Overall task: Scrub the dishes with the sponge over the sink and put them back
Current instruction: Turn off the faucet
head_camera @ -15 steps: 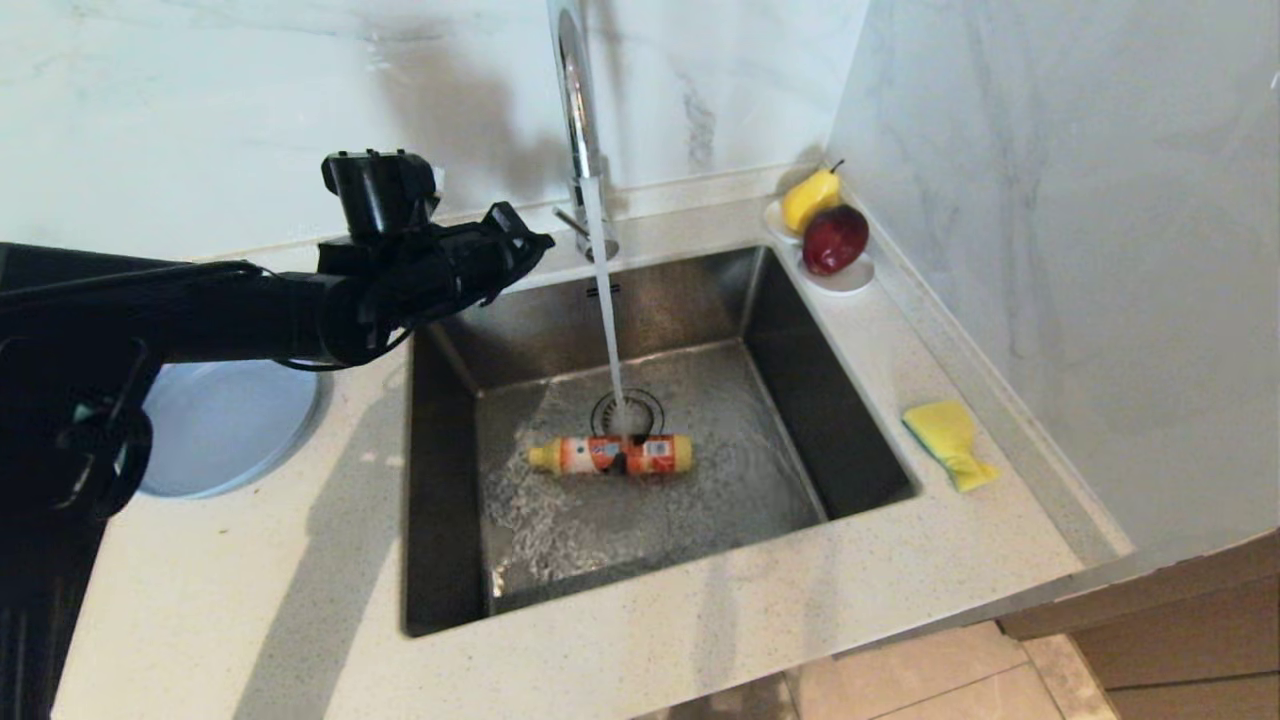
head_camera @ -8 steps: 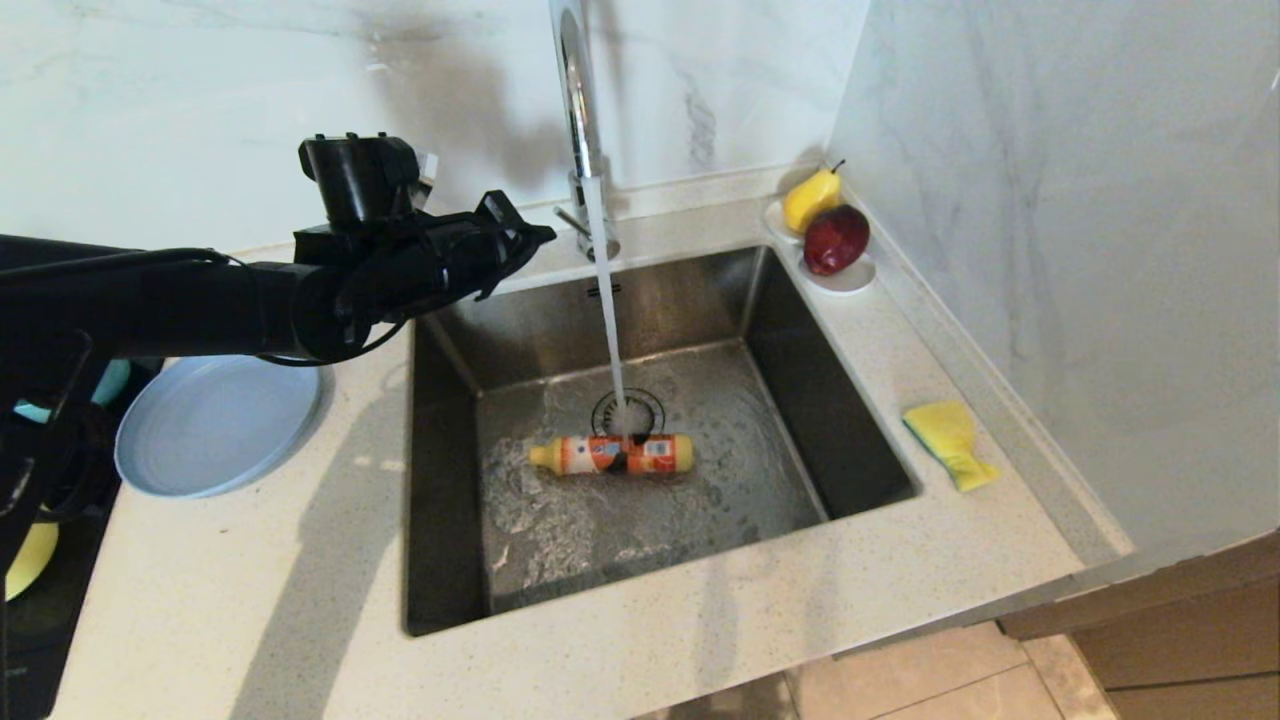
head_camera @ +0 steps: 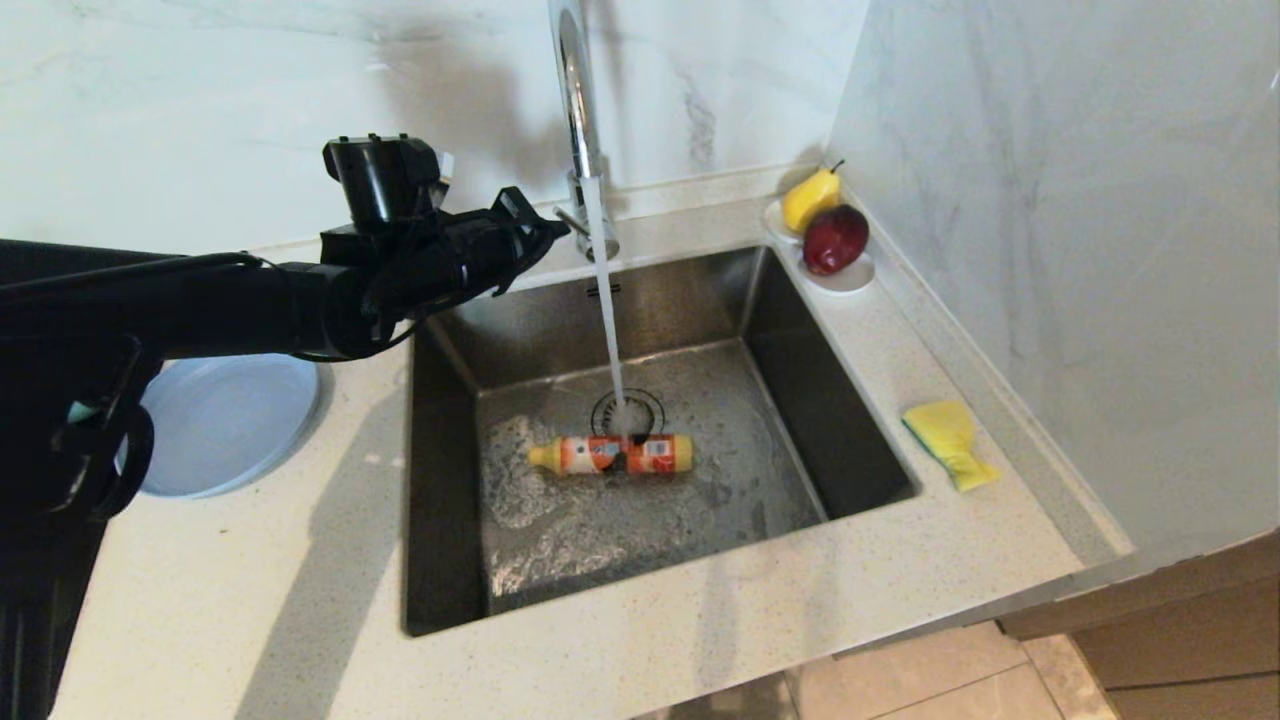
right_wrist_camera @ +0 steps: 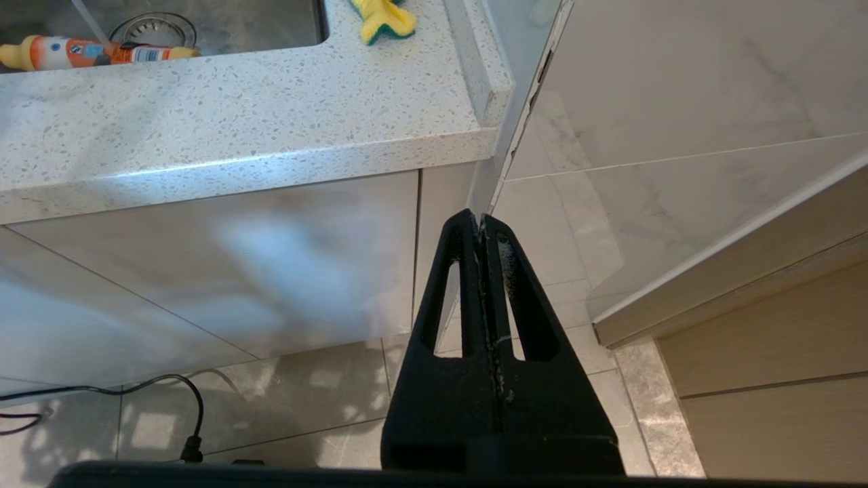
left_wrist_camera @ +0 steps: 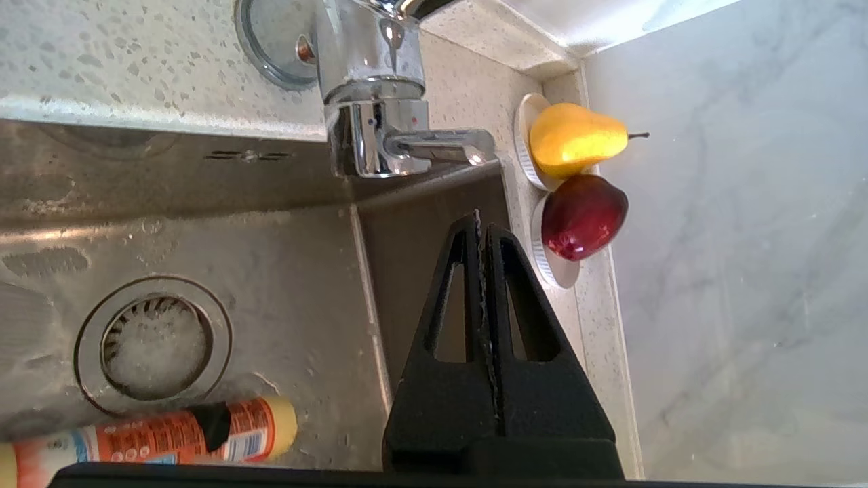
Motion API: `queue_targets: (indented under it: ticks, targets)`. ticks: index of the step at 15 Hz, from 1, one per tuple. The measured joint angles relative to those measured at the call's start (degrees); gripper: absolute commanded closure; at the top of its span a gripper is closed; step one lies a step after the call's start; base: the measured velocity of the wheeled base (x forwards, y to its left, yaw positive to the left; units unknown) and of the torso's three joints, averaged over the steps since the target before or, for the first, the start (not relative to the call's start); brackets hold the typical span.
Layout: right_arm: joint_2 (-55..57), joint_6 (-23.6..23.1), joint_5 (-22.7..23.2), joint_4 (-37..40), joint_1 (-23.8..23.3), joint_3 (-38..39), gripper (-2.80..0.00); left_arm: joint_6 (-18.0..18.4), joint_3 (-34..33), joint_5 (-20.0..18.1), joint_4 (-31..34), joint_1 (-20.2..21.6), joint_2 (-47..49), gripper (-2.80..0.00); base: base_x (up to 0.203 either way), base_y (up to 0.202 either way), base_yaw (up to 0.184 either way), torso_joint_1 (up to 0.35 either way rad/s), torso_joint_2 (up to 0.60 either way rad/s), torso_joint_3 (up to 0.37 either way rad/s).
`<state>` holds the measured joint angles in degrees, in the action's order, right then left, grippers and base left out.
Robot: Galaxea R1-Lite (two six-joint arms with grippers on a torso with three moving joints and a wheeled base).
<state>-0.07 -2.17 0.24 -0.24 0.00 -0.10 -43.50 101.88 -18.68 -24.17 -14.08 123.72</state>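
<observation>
My left gripper (head_camera: 560,228) hovers shut and empty over the back left corner of the steel sink (head_camera: 800,330), its tips close to the base of the chrome faucet (head_camera: 578,120). In the left wrist view the left gripper (left_wrist_camera: 483,220) points at the sink's far wall below the faucet lever (left_wrist_camera: 441,146). The yellow sponge (head_camera: 948,440) lies on the counter right of the sink. A grey-blue plate (head_camera: 230,420) rests on the counter to the left, partly behind my arm. My right gripper (right_wrist_camera: 480,218) hangs shut and empty in front of the counter edge, over the floor.
Water runs from the faucet onto the drain (head_camera: 628,412). An orange detergent bottle (head_camera: 612,454) lies on its side in the basin. Two small white dishes, one with a pear and one with a red apple (head_camera: 845,275), stand at the back right corner. Marble walls close the back and right.
The left arm swayed a little left and back; its gripper tips now stand slightly nearer the faucet base. Water keeps running. The bottle, sponge and plate have not moved.
</observation>
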Motion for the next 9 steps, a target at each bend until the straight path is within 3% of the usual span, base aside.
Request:
queue_targets:
  ticks: [4,9]
  targets:
    - [0.0,0.02,0.0,0.0,0.0,0.0,0.0,-1.56,4.3,3.28,0.06,-0.09,2.58,0.0,0.0,0.0,0.0,0.0,0.0,0.0]
    - [0.0,0.01,0.0,0.0,0.0,0.0,0.0,-1.6,5.86,3.5,-0.6,-0.02,3.89,0.0,0.0,0.0,0.0,0.0,0.0,0.0]
